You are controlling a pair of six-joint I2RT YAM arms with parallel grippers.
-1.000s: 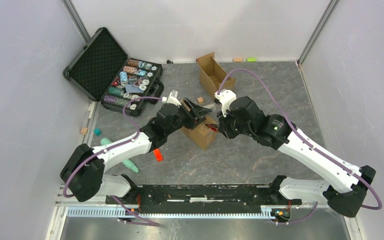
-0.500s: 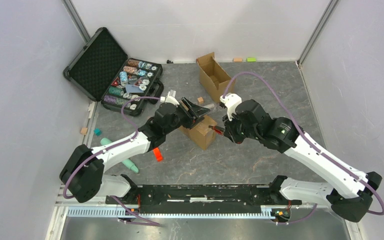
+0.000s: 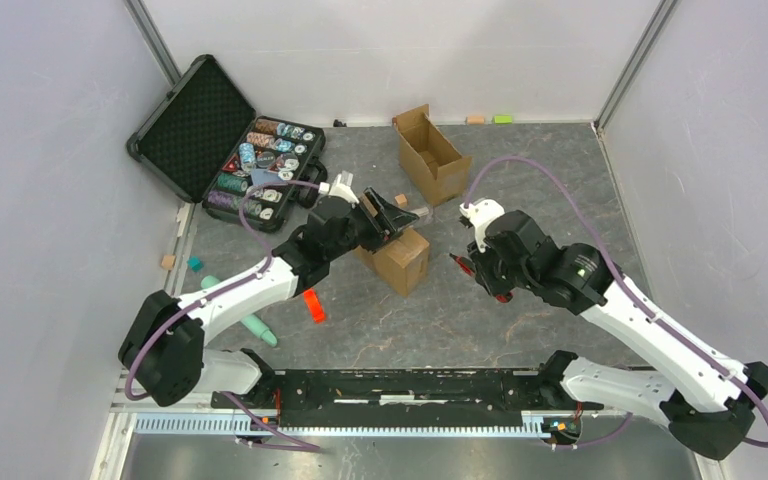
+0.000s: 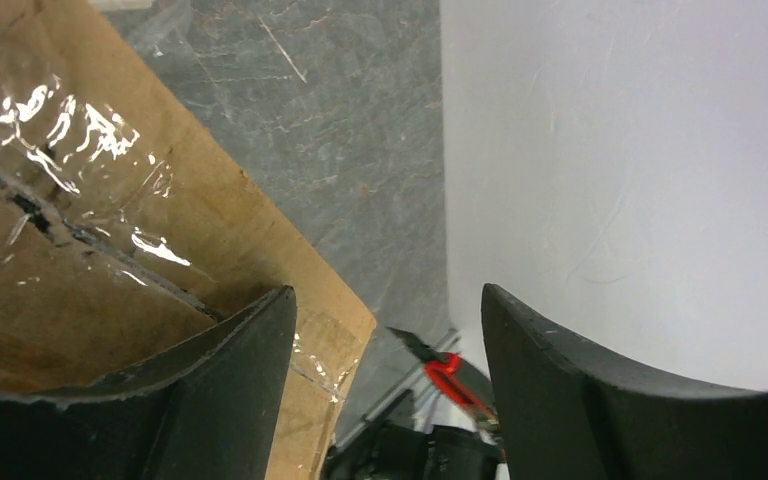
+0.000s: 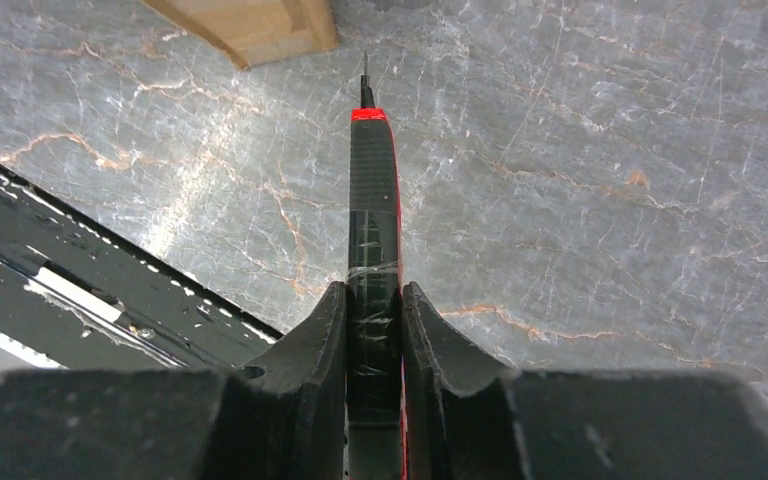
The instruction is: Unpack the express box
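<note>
The shipping box stands near the middle of the table, turned cornerwise to the arms. The left gripper hangs over the box's far top edge, at about 11 o'clock of it, with its jaws spread wide. One finger lies over the cardboard beside the taped seam and the other stands over bare table, so nothing is clamped. That placement looks meant to steady the box or catch a flap, since the tape shows a dark split along the seam. The right gripper sits apart at 3 o'clock of the box. Its jaws are pinched narrow on a red-and-black knife, with the blade tip aimed toward the box's corner. Held off like this, the blade is out of the left arm's way. The flaps are not yet lifted, so opening them seems the step in hand. An open carton at 1 o'clock and a black case at 10 o'clock play no part.
</note>
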